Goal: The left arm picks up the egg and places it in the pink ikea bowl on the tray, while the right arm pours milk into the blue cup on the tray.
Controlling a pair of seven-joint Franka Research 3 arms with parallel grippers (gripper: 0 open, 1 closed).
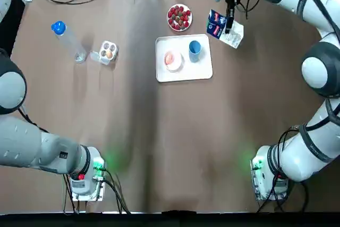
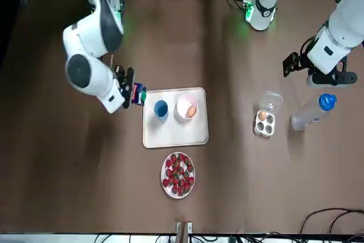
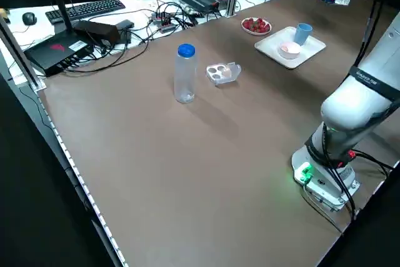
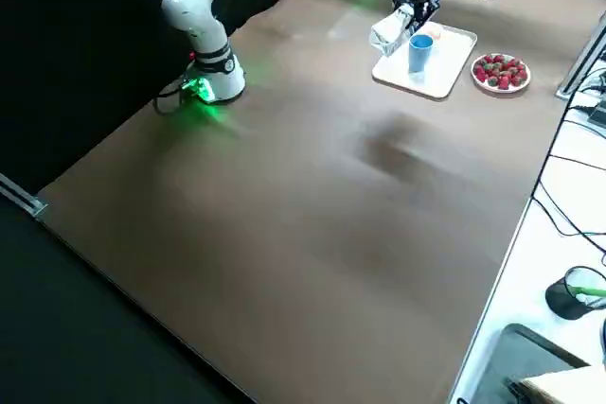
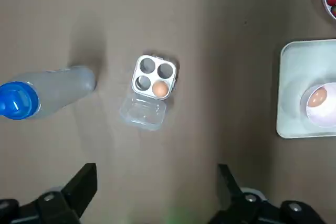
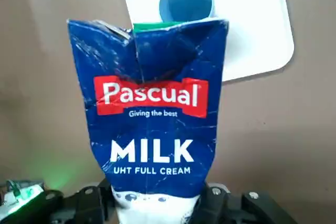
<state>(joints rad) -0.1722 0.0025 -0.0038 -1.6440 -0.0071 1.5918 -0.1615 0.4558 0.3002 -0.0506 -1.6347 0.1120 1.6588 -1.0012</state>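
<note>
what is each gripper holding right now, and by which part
The right gripper holds the milk carton by its bottom end, its top toward the blue cup. The left gripper is open and holds nothing.

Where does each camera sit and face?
Top: overhead, looking down; left arm and right arm at bottom.
Front: across table, facing robot; both arms.
Left side: raised at robot's left; left arm.
Right side: raised at robot's right; right arm.
Left wrist: above egg box; open left gripper.
Right wrist: right gripper holding milk carton.
All show the tray.
</note>
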